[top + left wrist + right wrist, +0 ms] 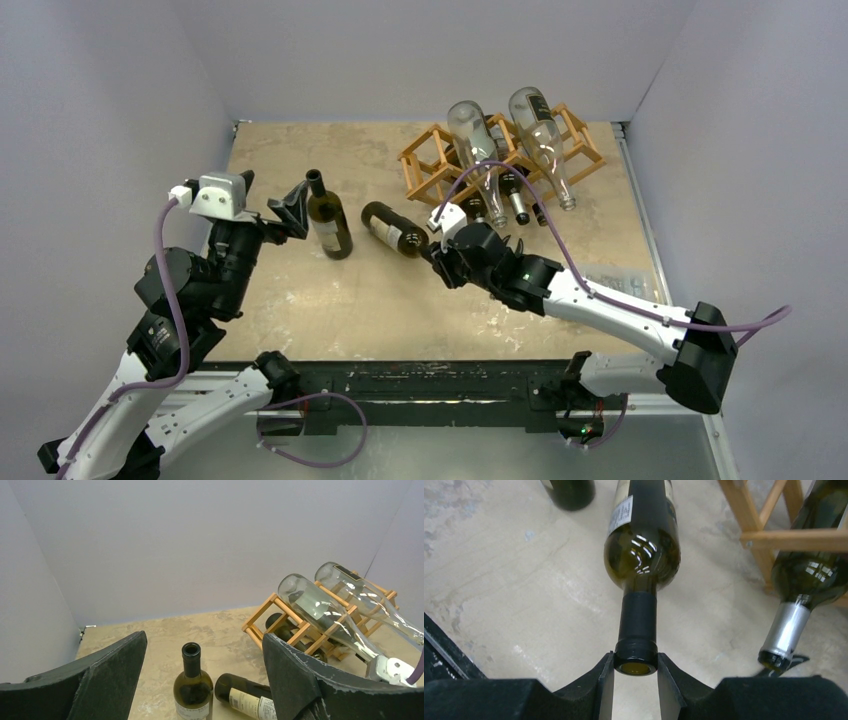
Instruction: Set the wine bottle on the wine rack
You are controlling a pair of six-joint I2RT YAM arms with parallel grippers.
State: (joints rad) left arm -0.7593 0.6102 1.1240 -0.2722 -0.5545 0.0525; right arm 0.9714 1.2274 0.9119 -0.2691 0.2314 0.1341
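Note:
A dark green wine bottle with a pale label is tilted, its neck held up off the beige table and pointing at my right arm. My right gripper is shut on the lip of that neck; in the right wrist view both fingers touch the mouth of the bottle. A second dark bottle stands upright to its left. My left gripper is open and empty beside it; the left wrist view shows this bottle between and beyond the fingers. The wooden wine rack stands at the back right.
Two clear empty bottles lie on top of the rack, necks toward me. Dark bottles sit in its lower cells, one with a silver neck close right of my right gripper. Grey walls enclose the table.

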